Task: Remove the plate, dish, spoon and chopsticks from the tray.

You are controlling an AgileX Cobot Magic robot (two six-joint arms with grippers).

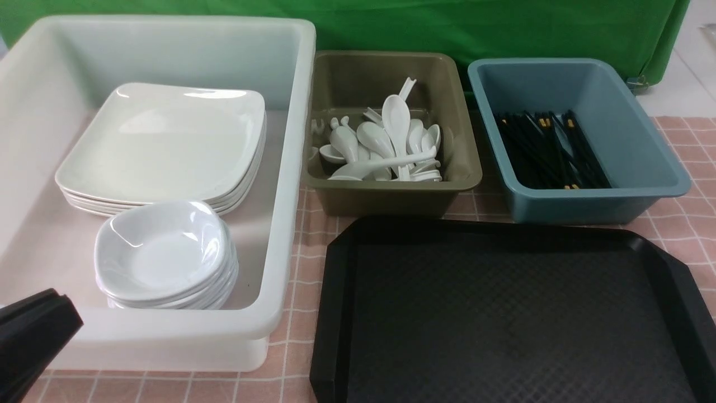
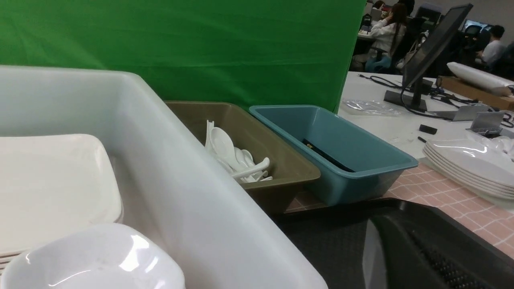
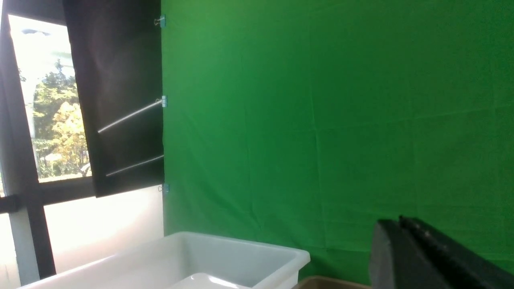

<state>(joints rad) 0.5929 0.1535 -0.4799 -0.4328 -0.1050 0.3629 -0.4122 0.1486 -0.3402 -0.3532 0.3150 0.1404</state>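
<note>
Tray: I see the black tray [image 1: 503, 313] on the pink checked cloth [image 1: 685, 229], nearest me and to the right, with nothing on its textured floor.
Plates: a stack of big white square plates [image 1: 162, 145] sits at the far end of the white bin [image 1: 285, 184], on my left.
Dishes: a stack of small white dishes [image 1: 162, 252] stands in the same bin, just in front of the plates.
Spoons: a heap of white spoons [image 1: 391, 145] lies in the olive bin [image 1: 391, 193], which stands behind the tray, between the white bin and the blue one.
Chopsticks: black chopsticks [image 1: 551, 151] with yellow bands lie in the blue bin [image 1: 643, 168], far right.
Left gripper: the left gripper [image 1: 33, 336] shows as a black tip low beside the near corner of the white bin; its fingers look pressed together, holding nothing.
Right gripper: only the right wrist camera catches the right gripper [image 3: 425, 257], against the green backdrop [image 3: 321, 120]; the fingers look pressed together, empty.
</note>
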